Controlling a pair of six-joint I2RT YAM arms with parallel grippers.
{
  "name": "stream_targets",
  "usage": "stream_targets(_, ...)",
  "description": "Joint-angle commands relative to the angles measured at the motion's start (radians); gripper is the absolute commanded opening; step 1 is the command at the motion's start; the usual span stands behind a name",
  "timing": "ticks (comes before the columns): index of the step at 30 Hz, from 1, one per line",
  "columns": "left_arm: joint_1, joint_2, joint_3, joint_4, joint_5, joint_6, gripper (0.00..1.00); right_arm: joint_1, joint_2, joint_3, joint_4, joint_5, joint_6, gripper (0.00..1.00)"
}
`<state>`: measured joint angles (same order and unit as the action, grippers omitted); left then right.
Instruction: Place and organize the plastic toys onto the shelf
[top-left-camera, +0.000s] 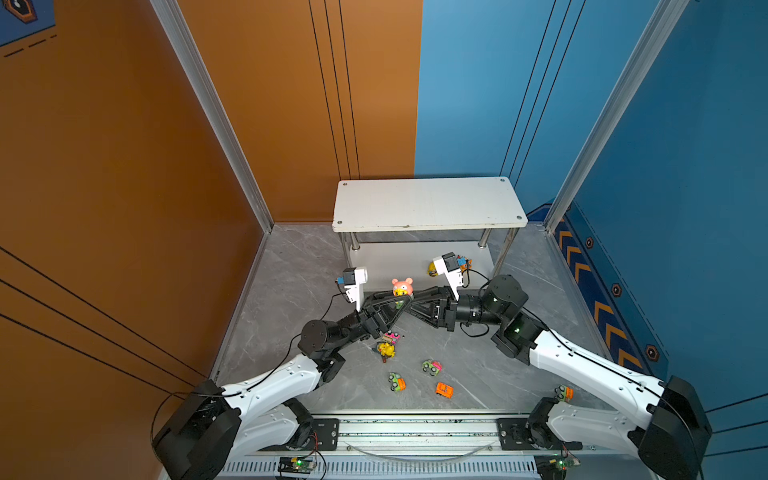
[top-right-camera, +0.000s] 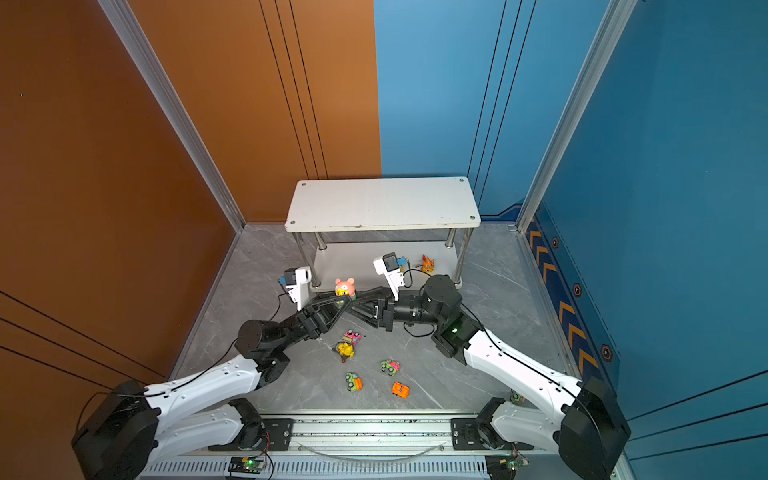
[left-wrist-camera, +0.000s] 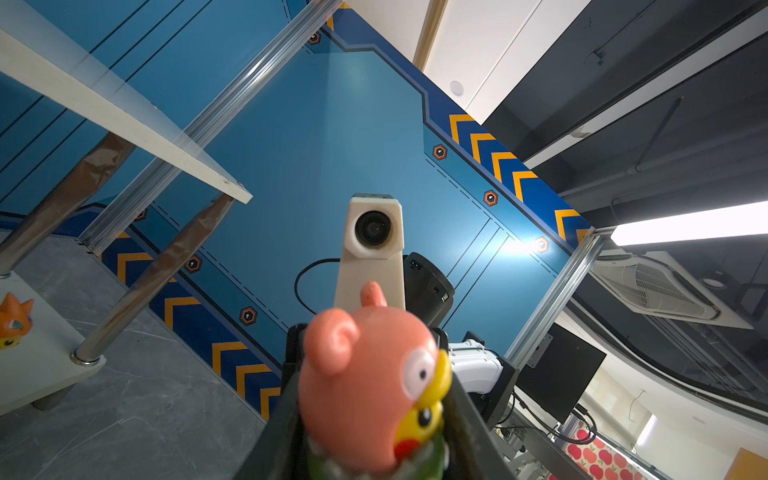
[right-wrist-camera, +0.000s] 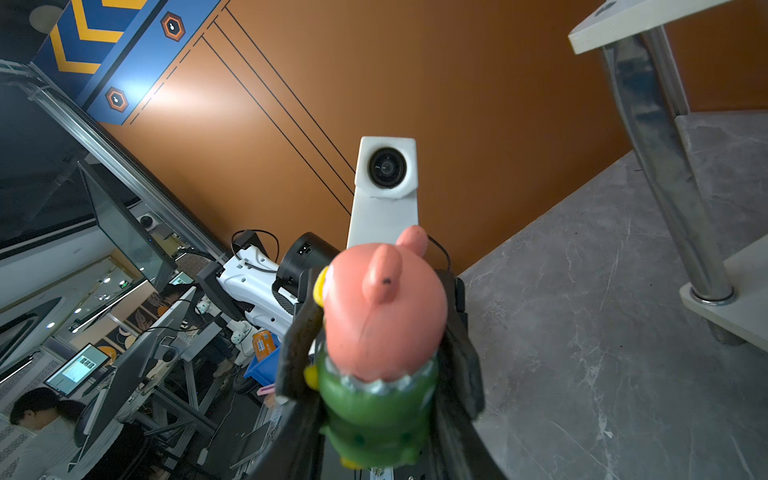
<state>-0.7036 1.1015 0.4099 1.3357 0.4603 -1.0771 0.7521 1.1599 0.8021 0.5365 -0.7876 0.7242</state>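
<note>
A pink-headed figurine with a green body (top-left-camera: 402, 286) (top-right-camera: 345, 286) is held above the floor in front of the shelf (top-left-camera: 428, 203) (top-right-camera: 382, 203). My left gripper (top-left-camera: 398, 302) (left-wrist-camera: 372, 399) and right gripper (top-left-camera: 411, 302) (right-wrist-camera: 378, 374) meet on it from opposite sides, each shut on it. In the right wrist view the fingers press its green body (right-wrist-camera: 374, 411). An orange figurine (top-right-camera: 428, 264) (left-wrist-camera: 14, 320) stands on the shelf's lower board. On the floor lie a pink car (top-left-camera: 391, 336), a yellow figurine (top-left-camera: 386, 350), two green cars (top-left-camera: 432, 366) (top-left-camera: 397, 382) and an orange car (top-left-camera: 444, 390).
Another green and orange car (top-left-camera: 564, 392) lies by the right arm's base. Chrome legs (top-left-camera: 505, 253) carry the shelf's bare top board. An orange wall stands to the left, a blue one to the right. The metal rail (top-left-camera: 415, 428) runs along the front.
</note>
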Motion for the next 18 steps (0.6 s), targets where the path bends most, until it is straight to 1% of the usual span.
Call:
stream_targets(1, 0.007, -0.037, 0.013, -0.008, 0.012, 0.039, 0.12, 0.013, -0.015, 0.053, -0.076, -0.021, -0.065, 0.0)
stream_targets(2, 0.007, -0.051, 0.017, -0.047, 0.01, 0.066, 0.09, 0.022, -0.023, 0.072, -0.161, -0.002, -0.116, 0.0)
stream_targets(3, 0.007, -0.069, 0.019, -0.091, 0.008, 0.094, 0.05, 0.036, -0.031, 0.091, -0.241, 0.023, -0.175, 0.03)
stream_targets(4, 0.006, -0.093, 0.023, -0.148, 0.006, 0.139, 0.02, 0.057, -0.039, 0.115, -0.359, 0.064, -0.246, 0.07)
stream_targets(5, 0.004, -0.121, 0.028, -0.211, 0.002, 0.189, 0.0, 0.08, -0.048, 0.136, -0.453, 0.105, -0.31, 0.11)
stream_targets(7, 0.001, -0.174, 0.028, -0.318, -0.03, 0.262, 0.0, 0.11, -0.057, 0.162, -0.569, 0.157, -0.377, 0.15)
stream_targets(9, 0.002, -0.218, 0.032, -0.389, -0.06, 0.316, 0.0, 0.115, -0.063, 0.168, -0.635, 0.181, -0.4, 0.22)
stream_targets(10, 0.0, -0.237, 0.033, -0.429, -0.074, 0.344, 0.0, 0.116, -0.067, 0.165, -0.66, 0.193, -0.406, 0.3)
stream_targets(13, -0.002, -0.282, 0.042, -0.553, -0.131, 0.416, 0.0, 0.113, -0.091, 0.13, -0.689, 0.238, -0.399, 0.44)
stream_targets(14, -0.004, -0.293, 0.043, -0.584, -0.156, 0.44, 0.0, 0.112, -0.099, 0.12, -0.695, 0.252, -0.391, 0.47)
stream_targets(16, -0.016, -0.312, 0.044, -0.643, -0.207, 0.502, 0.0, 0.113, -0.115, 0.103, -0.698, 0.279, -0.373, 0.48)
stream_targets(18, -0.032, -0.321, 0.041, -0.67, -0.249, 0.533, 0.0, 0.112, -0.123, 0.09, -0.686, 0.284, -0.358, 0.46)
